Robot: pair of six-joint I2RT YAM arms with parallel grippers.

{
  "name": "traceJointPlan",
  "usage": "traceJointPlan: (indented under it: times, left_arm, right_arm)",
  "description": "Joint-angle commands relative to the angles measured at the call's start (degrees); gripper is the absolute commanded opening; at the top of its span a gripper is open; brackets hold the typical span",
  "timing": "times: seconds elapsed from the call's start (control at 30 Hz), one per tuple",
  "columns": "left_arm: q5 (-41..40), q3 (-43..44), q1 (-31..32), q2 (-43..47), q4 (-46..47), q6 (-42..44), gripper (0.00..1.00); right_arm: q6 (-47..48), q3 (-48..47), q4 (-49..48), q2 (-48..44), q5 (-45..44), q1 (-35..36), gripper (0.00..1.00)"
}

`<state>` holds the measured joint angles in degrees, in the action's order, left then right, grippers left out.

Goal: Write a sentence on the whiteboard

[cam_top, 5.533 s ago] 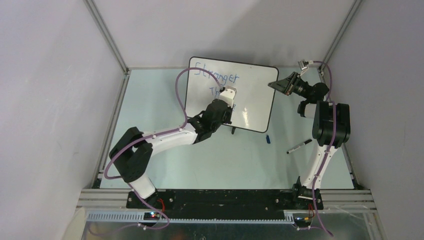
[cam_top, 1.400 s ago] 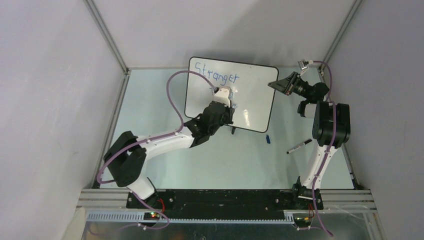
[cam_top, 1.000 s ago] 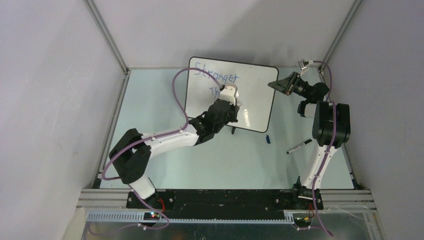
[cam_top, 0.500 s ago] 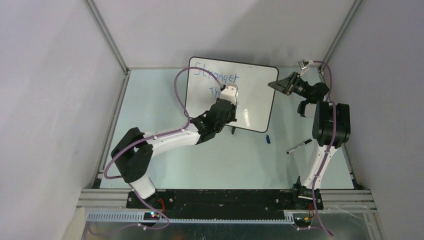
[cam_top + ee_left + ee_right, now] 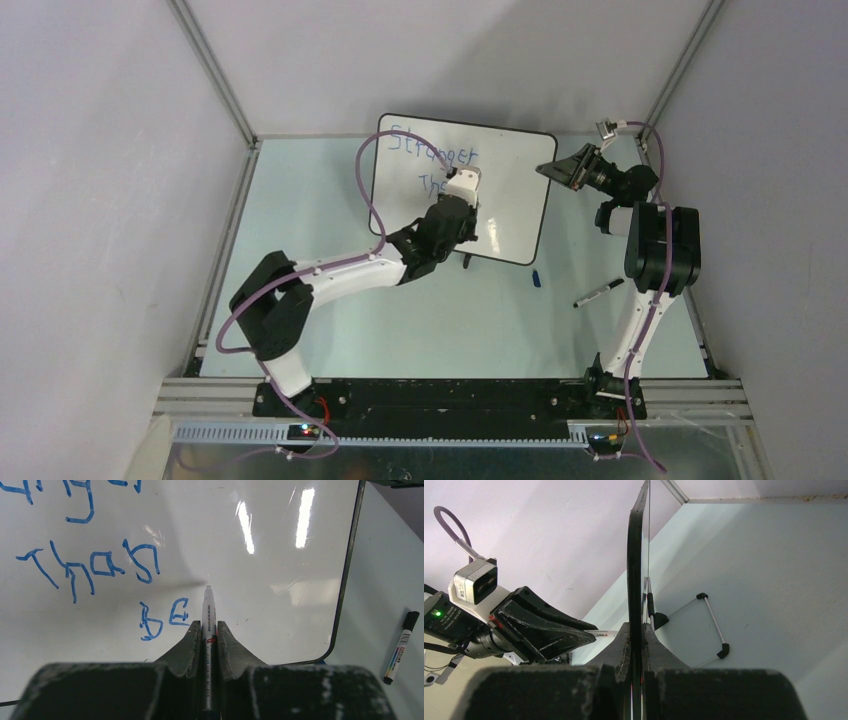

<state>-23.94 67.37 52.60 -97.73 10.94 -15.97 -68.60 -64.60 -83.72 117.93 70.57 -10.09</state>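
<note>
I see left gripper (image 5: 208, 630) clamped on marker (image 5: 208, 605), tip at whiteboard (image 5: 280, 550) just right of "BE". Sentence (image 5: 95, 567) reads Stranger / Than / BE in blue. Right gripper (image 5: 636, 630) pinches board's right edge; board stands mid-table.

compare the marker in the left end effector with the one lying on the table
The held marker is uncapped and clamped in the left end effector, tip toward the whiteboard; the loose marker wears a black cap and lies free on the table. Both are slim, white-barrelled.
</note>
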Motion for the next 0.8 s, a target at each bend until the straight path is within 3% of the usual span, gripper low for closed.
traceJointPlan:
  times: [0.0,0.77]
  left_arm:
    - [0.2,2.7,-0.3,-0.5,-0.1,1.0,0.0]
    - [0.2,3.0,-1.3,-0.9,-1.5,0.1,0.0]
  right_arm:
    - [-3.2,-0.6,-2.6,-3.8,-0.7,0.3,0.0]
    - [-3.2,-0.6,-2.6,-3.8,-0.5,0.2,0.0]
